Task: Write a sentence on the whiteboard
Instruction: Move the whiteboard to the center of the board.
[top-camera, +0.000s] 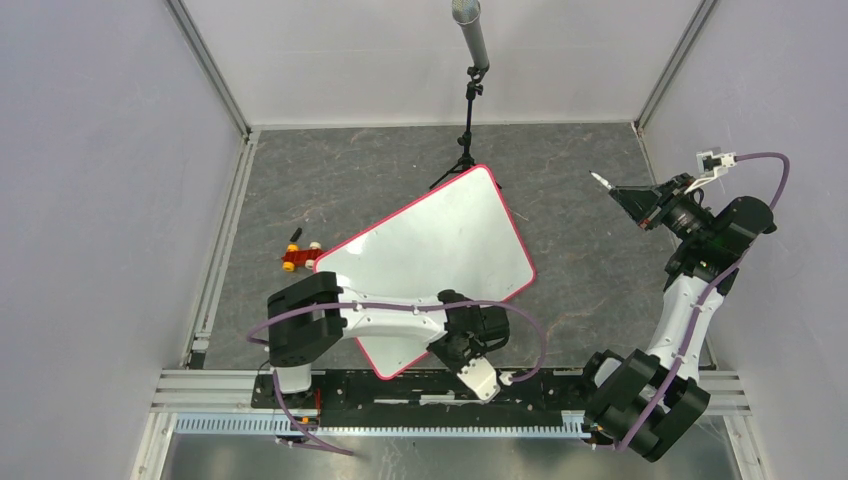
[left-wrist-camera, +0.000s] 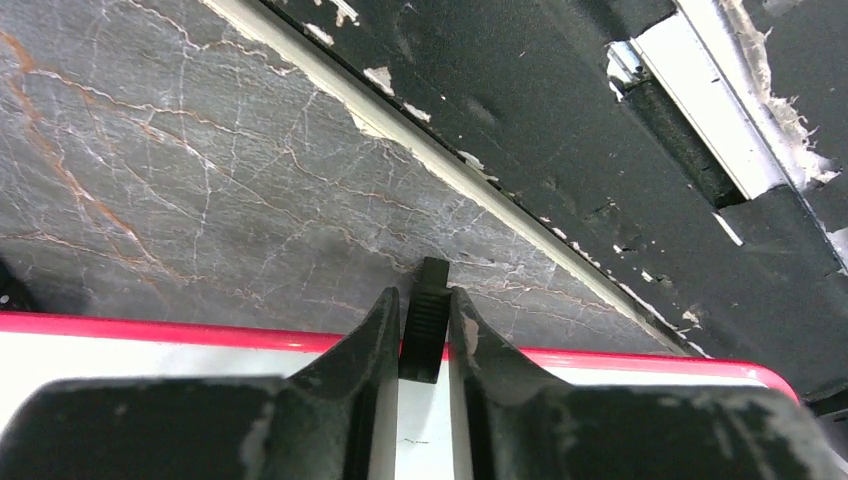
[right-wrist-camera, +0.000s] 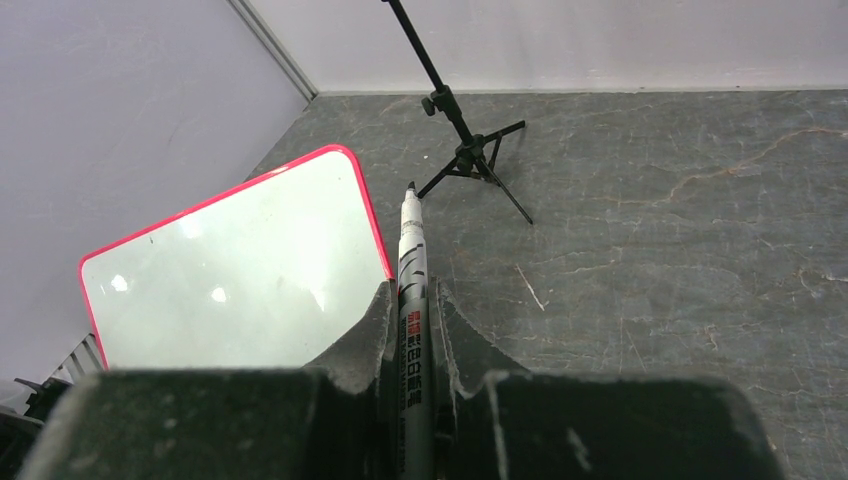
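The whiteboard (top-camera: 430, 250) lies tilted on the grey table, white with a pink-red rim, and its face is blank. The sentence does not show in any view. My left gripper (top-camera: 458, 350) hovers over the board's near corner, shut on a small black ribbed marker cap (left-wrist-camera: 426, 320). In the left wrist view the gripper (left-wrist-camera: 424, 305) sits at the board's red rim (left-wrist-camera: 150, 328). My right gripper (top-camera: 625, 195) is raised to the right of the board, shut on a grey marker (right-wrist-camera: 411, 240) with its tip bared. The board (right-wrist-camera: 230, 270) lies to the left, beyond that gripper (right-wrist-camera: 413, 295).
A red toy car (top-camera: 300, 260) and a small black piece (top-camera: 296, 236) lie left of the board. A black tripod stand (top-camera: 468, 140) rises behind the board's far corner, also in the right wrist view (right-wrist-camera: 470, 150). The black base rail (top-camera: 400, 385) runs along the near edge.
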